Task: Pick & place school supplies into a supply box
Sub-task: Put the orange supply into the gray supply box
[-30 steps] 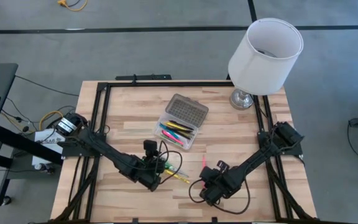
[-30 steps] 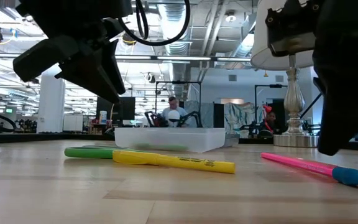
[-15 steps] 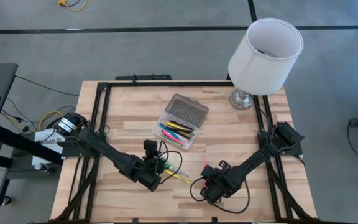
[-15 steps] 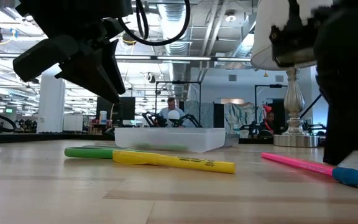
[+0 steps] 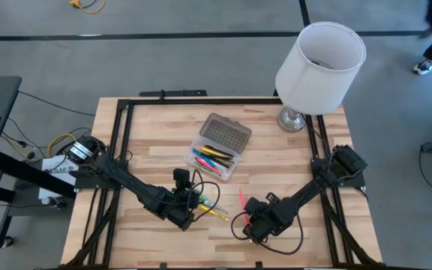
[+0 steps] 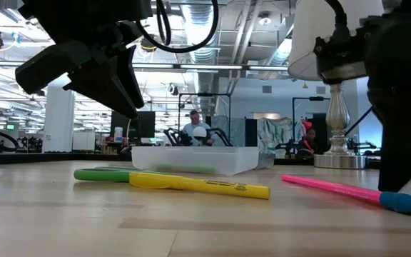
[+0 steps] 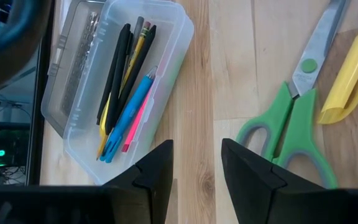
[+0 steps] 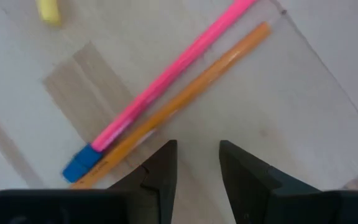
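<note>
Right hand (image 8: 194,165) shifted slightly; pink pen (image 8: 166,78) swung a little. Fingers apart, holding nothing, pen and orange pencil (image 8: 185,99) just ahead, ready for pickup. Left hand (image 7: 194,168) parted, empty, beside green scissors (image 7: 291,118). Supply box (image 5: 217,150) beyond, lid open for loading.

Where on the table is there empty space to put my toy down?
Bare wood lies between the clear plastic pencil case with its grey lid and the silver lamp base, and along the table's left edge. The front middle is crowded: the open left gripper, green-handled scissors, yellow highlighter, pink pen and open right gripper.
</note>
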You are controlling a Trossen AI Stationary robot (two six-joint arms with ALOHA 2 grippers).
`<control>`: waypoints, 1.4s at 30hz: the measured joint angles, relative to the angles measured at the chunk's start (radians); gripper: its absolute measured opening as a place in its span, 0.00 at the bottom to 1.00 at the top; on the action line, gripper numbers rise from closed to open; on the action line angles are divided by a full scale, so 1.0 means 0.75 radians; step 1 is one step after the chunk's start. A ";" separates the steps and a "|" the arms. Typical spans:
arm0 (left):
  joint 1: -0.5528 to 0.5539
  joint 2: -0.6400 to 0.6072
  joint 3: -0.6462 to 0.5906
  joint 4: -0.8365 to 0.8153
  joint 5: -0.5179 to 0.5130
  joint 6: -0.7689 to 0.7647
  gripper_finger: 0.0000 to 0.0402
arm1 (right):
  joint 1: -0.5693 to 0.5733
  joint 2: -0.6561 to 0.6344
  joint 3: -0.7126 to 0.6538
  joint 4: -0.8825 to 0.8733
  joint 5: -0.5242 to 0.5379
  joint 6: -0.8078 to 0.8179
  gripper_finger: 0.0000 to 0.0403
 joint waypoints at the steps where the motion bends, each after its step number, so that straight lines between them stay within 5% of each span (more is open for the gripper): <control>1: 0.000 0.000 0.000 0.000 0.000 0.000 0.33 | 0.000 -0.008 0.000 0.005 0.001 -0.001 0.28; 30: 0.036 0.000 0.000 0.002 0.005 -0.001 0.33 | -0.040 -0.011 -0.077 0.216 -0.006 -0.072 0.28; 42: 0.036 0.000 0.000 0.001 0.005 -0.005 0.33 | -0.023 -0.011 -0.073 0.009 -0.065 -0.036 0.21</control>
